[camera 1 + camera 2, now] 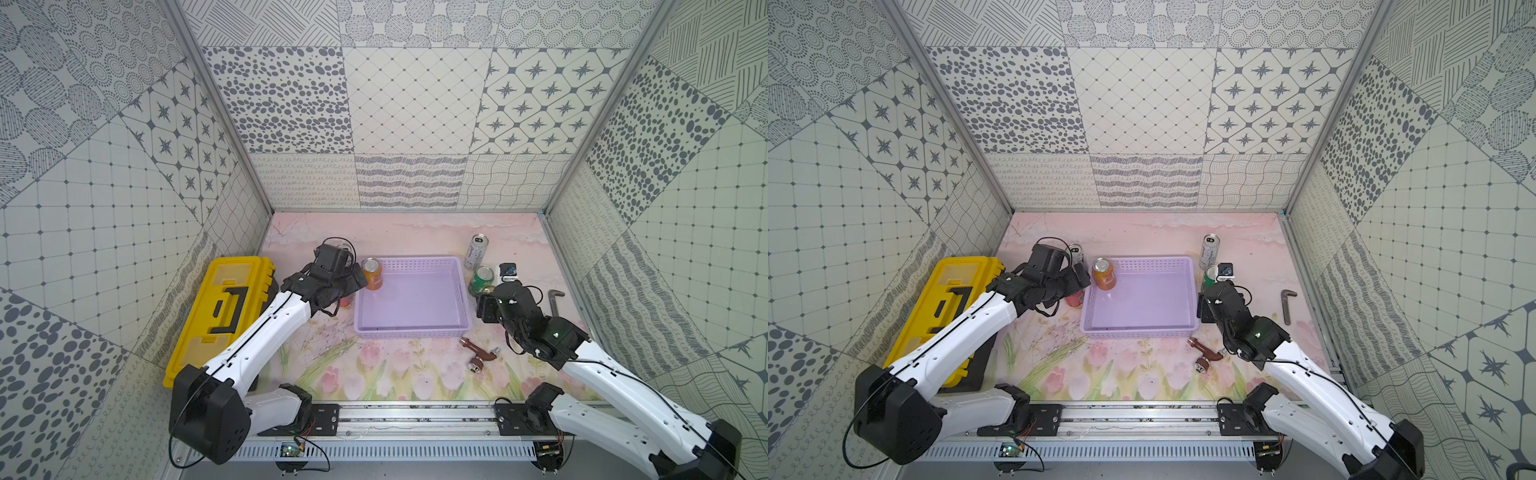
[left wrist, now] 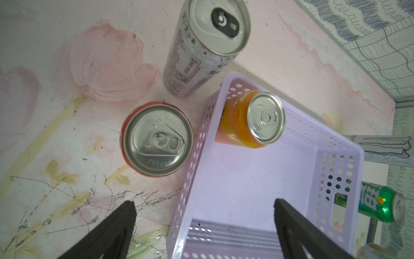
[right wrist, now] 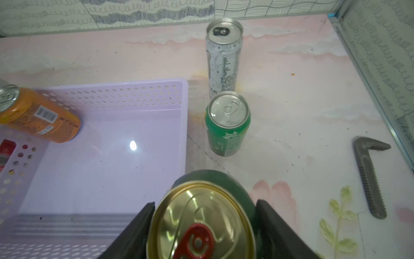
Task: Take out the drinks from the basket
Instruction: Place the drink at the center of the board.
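Currently one drink is inside the basket (image 1: 409,332): the orange can (image 1: 372,273) stands in the far corner on the left-arm side, against the perforated walls.

Left gripper (image 2: 203,201) — fingers released, spread wide, holding nothing. It hovers above the basket's left wall, with one finger (image 2: 121,226) over the floral mat (image 1: 395,232) and the other over the basket floor. The red can (image 2: 156,140) stands upright on the mat just outside that wall, with only the wall between it and the orange can. The left-side silver can (image 2: 201,49) stands upright beyond the red can, beside the basket's far left corner.

Right gripper (image 3: 205,203) — fingers clenched on the dark green can (image 3: 201,224), one finger on each side of its body, the gold top facing the wrist camera. This can is outside the basket, just beside the right wall. Whether its base touches the mat cannot be told.

The bright green can (image 1: 481,280) stands upright on the mat beyond the right gripper, near the right wall. The right-side silver can (image 1: 476,251) stands upright just behind it.

Other items on the work surface:
- yellow toolbox (image 1: 220,307), beside the left arm;
- brown tap fitting (image 1: 478,353), in front of the basket;
- grey metal tool (image 3: 367,177), near the right edge.
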You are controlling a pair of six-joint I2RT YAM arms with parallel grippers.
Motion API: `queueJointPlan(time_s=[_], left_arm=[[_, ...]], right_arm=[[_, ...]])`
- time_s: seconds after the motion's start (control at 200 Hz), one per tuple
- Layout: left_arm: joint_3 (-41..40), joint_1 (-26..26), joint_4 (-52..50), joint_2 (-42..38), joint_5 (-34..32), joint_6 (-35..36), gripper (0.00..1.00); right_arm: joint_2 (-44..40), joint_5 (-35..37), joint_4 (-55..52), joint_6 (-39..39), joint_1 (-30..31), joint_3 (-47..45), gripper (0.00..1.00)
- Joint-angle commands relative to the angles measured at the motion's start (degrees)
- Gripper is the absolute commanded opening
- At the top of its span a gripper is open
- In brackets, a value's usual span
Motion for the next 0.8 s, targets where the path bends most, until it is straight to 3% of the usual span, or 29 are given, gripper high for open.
queueJointPlan(time_s=[0.0,0.255,0.615,0.695,0.79], left_arm=[[0.7,-0.3,0.6,0.1,0.6,0.8,1.0],[0.5,-0.3,0.6,-0.2,0.3,1.0,1.0],[0.5,-0.3,0.7,0.0,0.4,0.9,1.0],[0.4,-0.2,0.7,-0.1,0.3,0.8,1.0],[0.2,-0.2,0.7,-0.1,0.2,0.8,1.0]], right_arm=[[1.1,-4.8,6.2,4.0,-5.1,-1.1,0.46],[7.7,-8.4,10.3,4.7,-5.9,-4.0,0.46],[8.0,-8.1,10.3,6.3,-5.9,-6.3,0.48],[7.8,-7.7,10.3,6.7,-5.9,-6.7,0.54],[7.6,-7.2,10.2,7.1,-5.8,-6.8,0.7]])
